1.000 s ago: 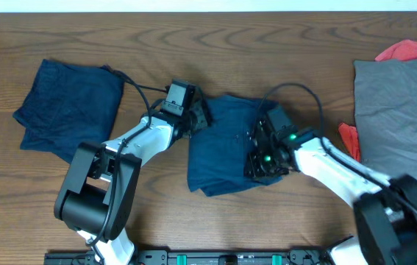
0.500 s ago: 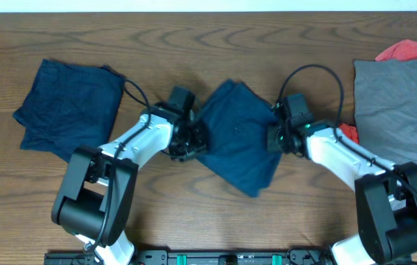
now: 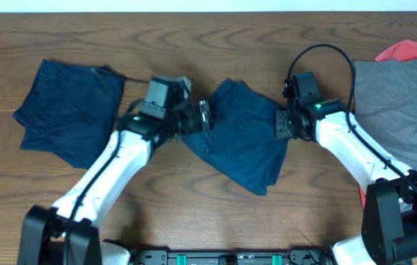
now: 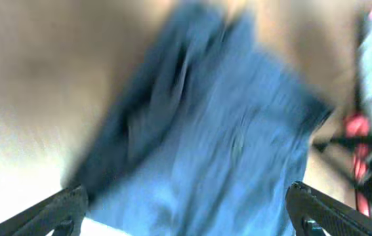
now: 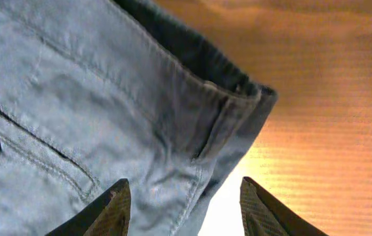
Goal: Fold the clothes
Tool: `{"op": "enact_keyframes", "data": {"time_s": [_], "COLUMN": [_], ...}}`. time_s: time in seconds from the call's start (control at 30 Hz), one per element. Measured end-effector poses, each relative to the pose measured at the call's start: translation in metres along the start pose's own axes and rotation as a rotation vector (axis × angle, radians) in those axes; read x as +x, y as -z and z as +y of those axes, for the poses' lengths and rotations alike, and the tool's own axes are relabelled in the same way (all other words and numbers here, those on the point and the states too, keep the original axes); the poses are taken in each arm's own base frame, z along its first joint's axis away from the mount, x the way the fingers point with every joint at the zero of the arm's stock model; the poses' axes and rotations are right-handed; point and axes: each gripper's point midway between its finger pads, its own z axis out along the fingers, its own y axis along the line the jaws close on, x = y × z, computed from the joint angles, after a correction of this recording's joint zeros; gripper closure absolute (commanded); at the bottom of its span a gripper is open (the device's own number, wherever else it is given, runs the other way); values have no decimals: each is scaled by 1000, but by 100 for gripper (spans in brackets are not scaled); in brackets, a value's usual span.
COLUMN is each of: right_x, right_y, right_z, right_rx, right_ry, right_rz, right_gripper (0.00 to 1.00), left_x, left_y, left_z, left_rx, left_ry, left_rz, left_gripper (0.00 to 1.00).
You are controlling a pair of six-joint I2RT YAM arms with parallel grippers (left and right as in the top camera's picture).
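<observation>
- Dead centre on the table (image 3: 193,29), I've got the navy shorts (image 3: 241,147) lying rumpled and askew, one corner pointing to 5 o'clock.
- Left gripper (image 4: 186,196) sits at the shorts' 9 o'clock edge. The wrist view is smeared, but both fingers (image 4: 61,210) show far apart, with only cloth below.
- Right gripper (image 5: 184,196) hangs at the shorts' 3 o'clock edge. Its jaws are spread over the waistband corner and a belt loop (image 5: 213,126), pinching nothing.
- Out at 9 o'clock, a second navy piece (image 3: 68,110) lies folded, just beside the left arm (image 3: 112,158).
- Over at 3 o'clock is the grey garment (image 3: 403,103), with the red garment (image 3: 410,50) peeking out past it at 2 o'clock.
- I see the right arm (image 3: 351,151) lying across the gap between the shorts and the grey garment, overlapping the grey edge from above. Its black cable (image 3: 326,48) loops up toward 1 o'clock.
</observation>
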Motion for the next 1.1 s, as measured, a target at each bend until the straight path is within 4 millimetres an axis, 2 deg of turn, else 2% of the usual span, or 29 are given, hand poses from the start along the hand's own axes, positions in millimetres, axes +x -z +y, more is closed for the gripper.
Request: {"op": "enact_keyframes", "data": {"time_s": [0.07,0.17,0.33,0.43,0.53,0.6,0.7,0.77,0.8,0.87,0.93,1.0,1.1], "right_x": [5,7,9,10,11,11,11,11,11,11,10,11,14], "right_y": [0,0,0,0,0,0,0,0,0,0,0,0,0], "right_z": [0,3,8,13,15,13,10,8,7,5,3,2,0], "right_rx": [-4,-18,-37,-46,-52,-41,-25,-12,-4,5,13,20,27], "right_ry": [0,-1,5,17,21,21,21,21,21,22,22,20,18], "right_rz": [19,31,36,40,41,40,38,39,37,34,34,37,49], "right_gripper": [47,47,46,46,44,42,41,40,40,40,40,40,40], "left_x": [-16,-25,-19,2,38,70,94,110,118,129,138,143,144], "left_y": [1,-10,-41,-61,-72,-70,-60,-52,-48,-42,-39,-38,-36], "left_z": [1,7,15,27,45,56,60,60,56,47,35,25,19], "left_rx": [-3,-14,1,-6,-35,-61,-85,-91,-79,-44,4,42,62], "left_ry": [-53,-118,-190,-181,-128,-82,-16,40,65,99,109,122,140], "left_rz": [-60,-92,-53,37,183,314,421,494,528,584,624,648,655], "left_gripper": [2,2,2,3,15,28,39,52,54,53,32,2,2]}}
